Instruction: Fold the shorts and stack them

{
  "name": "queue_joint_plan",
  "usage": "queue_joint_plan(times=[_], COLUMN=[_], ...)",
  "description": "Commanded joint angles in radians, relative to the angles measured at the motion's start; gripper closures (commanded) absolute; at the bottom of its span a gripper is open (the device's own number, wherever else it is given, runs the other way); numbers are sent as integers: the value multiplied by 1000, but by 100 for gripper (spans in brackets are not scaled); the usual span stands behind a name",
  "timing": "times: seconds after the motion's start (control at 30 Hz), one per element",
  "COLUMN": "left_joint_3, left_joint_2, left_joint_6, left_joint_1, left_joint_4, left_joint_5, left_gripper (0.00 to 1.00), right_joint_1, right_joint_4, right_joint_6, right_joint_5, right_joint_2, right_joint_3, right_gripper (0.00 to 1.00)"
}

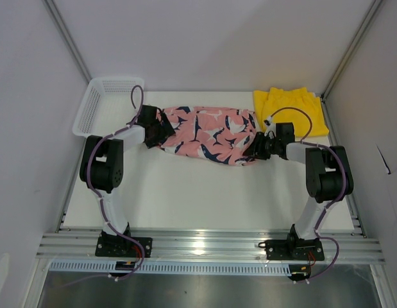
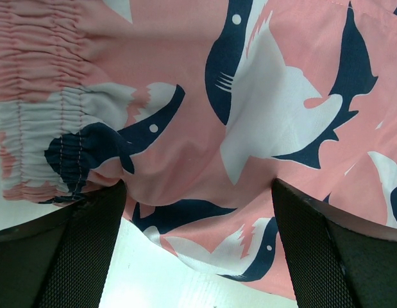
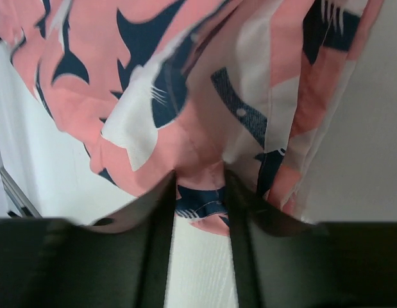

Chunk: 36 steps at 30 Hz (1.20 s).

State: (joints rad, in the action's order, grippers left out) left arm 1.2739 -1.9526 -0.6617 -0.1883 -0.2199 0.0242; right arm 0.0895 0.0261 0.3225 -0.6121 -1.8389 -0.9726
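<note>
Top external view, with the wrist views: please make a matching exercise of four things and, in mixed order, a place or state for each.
Things:
1. pink whale-print shorts
2. yellow shorts
3. white mesh basket
4. left gripper

Places or states:
A. far right corner of the table
B. fingers wide open over pink cloth
C. far left corner
D. spread in the middle, far side

Pairs: 1-D, 2-A, 3-C, 4-B

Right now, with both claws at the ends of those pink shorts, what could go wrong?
1. The right gripper pinches only a small fold of the pink shorts; it may slip out when lifted.
2. The left gripper stands wide open at the waistband, holding nothing, so a one-sided pull could drag the cloth askew.
3. The yellow shorts lie close by and might get snagged.
</note>
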Motion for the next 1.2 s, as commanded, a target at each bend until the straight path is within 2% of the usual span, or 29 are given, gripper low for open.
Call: queue_joint_plan(times=[0.0, 0.13, 0.27, 0.6, 0.8, 1.03, 1.17], left_joint_3=[27, 30, 41, 41, 48, 48, 39], left_joint_2=[-19, -22, -28, -28, -32, -34, -19], left_joint_6=[17, 17, 17, 16, 13, 13, 22], left_joint_1=[-14, -16, -17, -19, -19, -20, -23], left_joint_4=[-38, -44, -52, -58, -65, -70, -59], left_joint_5=[-20, -20, -20, -20, -47, -49, -46], left_gripper=[3, 3, 3, 4, 4, 3, 3], right_joint_1=[-2, -11, -16, -45, -126, -154, -162], right_joint_4=[28, 47, 55, 60, 81, 23, 15], right_joint_6=[12, 23, 32, 53, 96, 101, 105], right_joint_5=[-54, -78, -95, -68, -29, 60, 61], right_joint_2=[70, 118, 142, 245, 291, 299, 294], right_joint_3=[44, 115, 152, 242, 304, 321, 318], right_gripper=[68, 78, 100, 100, 100, 100, 100])
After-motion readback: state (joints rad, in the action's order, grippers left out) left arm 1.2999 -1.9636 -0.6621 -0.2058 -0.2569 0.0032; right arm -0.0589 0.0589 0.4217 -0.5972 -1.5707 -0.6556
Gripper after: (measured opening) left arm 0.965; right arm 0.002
